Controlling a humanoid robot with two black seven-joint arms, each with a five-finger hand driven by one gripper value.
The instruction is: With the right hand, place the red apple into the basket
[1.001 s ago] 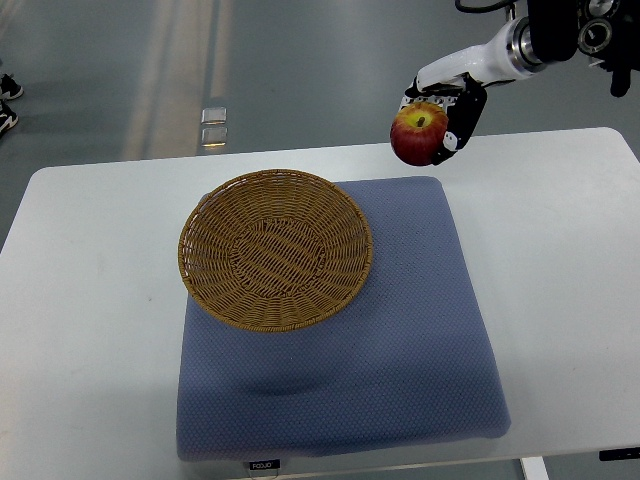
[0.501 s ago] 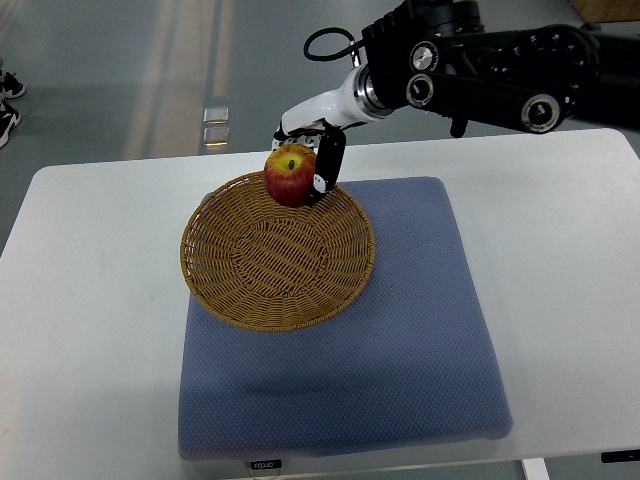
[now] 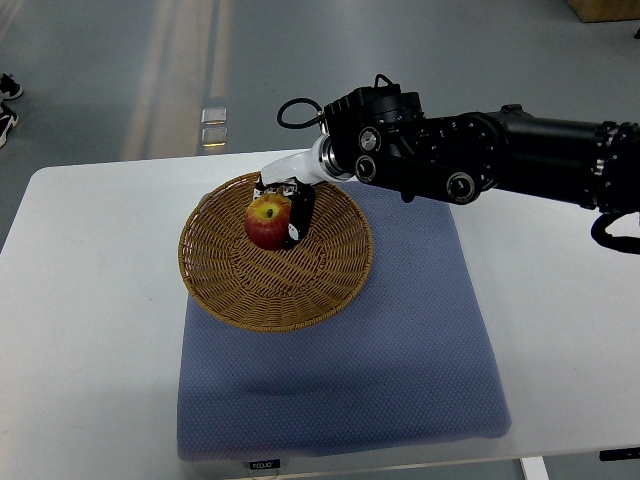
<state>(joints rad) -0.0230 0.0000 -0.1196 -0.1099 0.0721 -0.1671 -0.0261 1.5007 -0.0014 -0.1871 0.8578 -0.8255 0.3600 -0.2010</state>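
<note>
Nearest, below the hand: blue padded mat (image 3: pixel 340 370) on a white table (image 3: pixel 90 320). On the mat, a round wicker basket (image 3: pixel 230 290). Over the basket's far half, right hand (image 3: pixel 285 205) with fingers closed around a red apple (image 3: pixel 267 222), possibly touching the weave. Behind the hand, black right arm (image 3: pixel 470 160) reaching in from the right.

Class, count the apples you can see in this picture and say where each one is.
1. The apple is over the inside of the basket, toward its far side, held by the right robot hand. The right arm and hand could hide another, but the earlier pictures show none there.
</note>
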